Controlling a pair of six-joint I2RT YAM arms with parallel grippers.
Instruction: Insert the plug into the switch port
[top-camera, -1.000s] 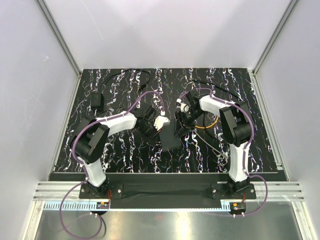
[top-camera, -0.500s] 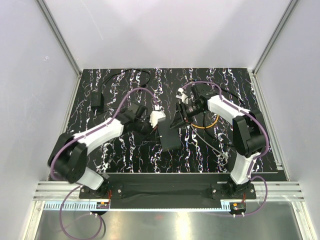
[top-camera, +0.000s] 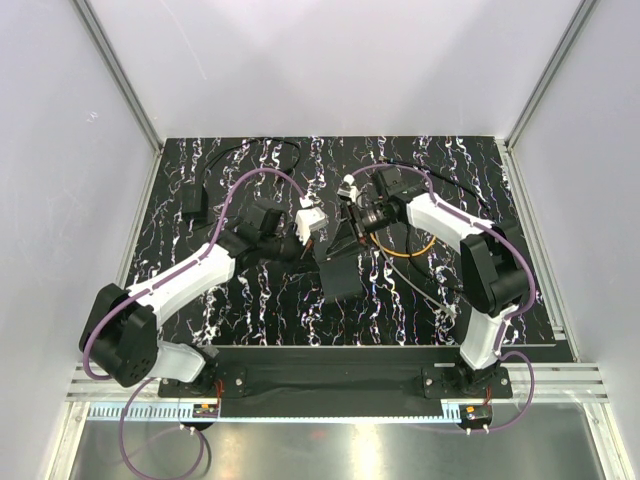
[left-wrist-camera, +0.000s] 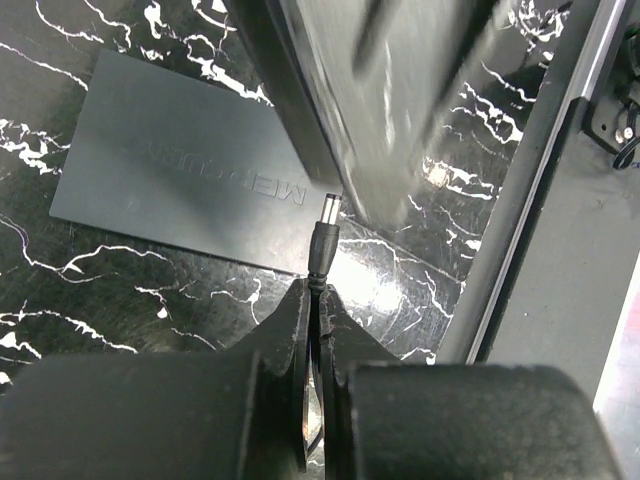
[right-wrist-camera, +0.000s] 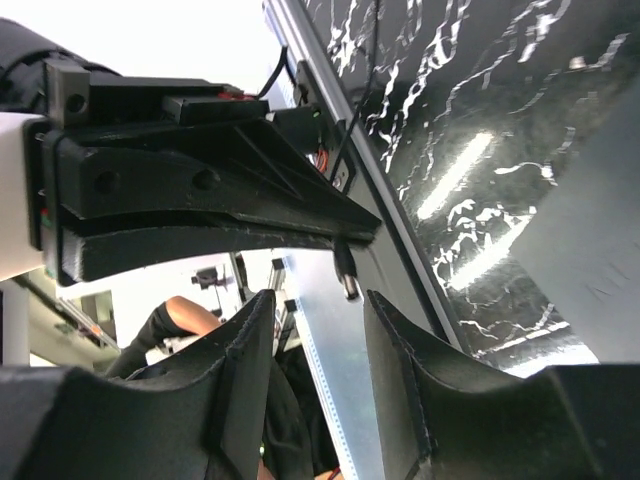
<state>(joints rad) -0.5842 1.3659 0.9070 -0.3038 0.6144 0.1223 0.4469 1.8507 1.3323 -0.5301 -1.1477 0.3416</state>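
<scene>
Toward the left of the scene, the left gripper (left-wrist-camera: 318, 296) has its jaws pressed together on the plug (left-wrist-camera: 324, 222). It clamps the cable end, so the metal barrel sticks out straight ahead of the fingertips and the plug's long axis follows the line of the fingers. Ahead of it, the black box (left-wrist-camera: 185, 170) lies flat on the table (top-camera: 250, 310). The plug tip hangs over the box near one corner, not against a thin edge. The switch port itself is not visible in any view, so I cannot tell which edge carries it. Further right, the right gripper (right-wrist-camera: 318, 300) has its jaws apart and holds nothing, and it faces the plug tip from close by. I judge that the plug must go down to edge level with its axis pointing into the port. The left arm is the one carrying it.
</scene>
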